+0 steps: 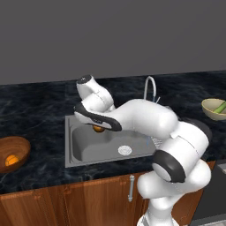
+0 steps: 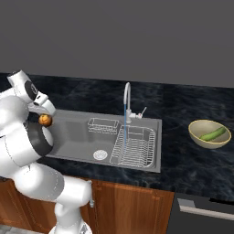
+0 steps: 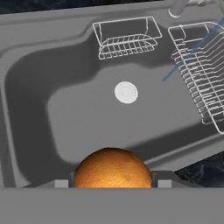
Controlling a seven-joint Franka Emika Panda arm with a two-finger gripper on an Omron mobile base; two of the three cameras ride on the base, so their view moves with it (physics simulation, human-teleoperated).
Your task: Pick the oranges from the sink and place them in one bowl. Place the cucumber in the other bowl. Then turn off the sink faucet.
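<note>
- Two oranges: one lies in the brown wooden bowl (image 1: 13,152) at the far left of the counter; it is the first orange (image 1: 11,160). The second orange (image 3: 113,168) sits between my fingertips.
- My claw (image 2: 45,119) is clenched on that second orange and holds it above the left part of the sink (image 2: 73,137), clear of the basin floor.
- Two bowls: the brown one on the left, and a pale olive-yellow bowl (image 2: 201,137) well apart on the right side of the counter.
- One cucumber (image 2: 214,134), green, lies inside the yellow bowl, leaning toward its right rim.
- One faucet (image 2: 126,98), a thin chrome gooseneck at the far edge of the sink, with a blue water stream (image 2: 124,125) falling from it.
- In the basin: a round drain (image 3: 126,92) near the middle, a small wire basket (image 3: 126,37) at the far wall, a wire dish rack (image 2: 134,146) filling the right part. My own arm covers part of the sink in the left base view.
- The counter (image 2: 183,164) is dark marbled stone over brown wooden cabinets (image 2: 123,208), with a plain grey wall behind.
</note>
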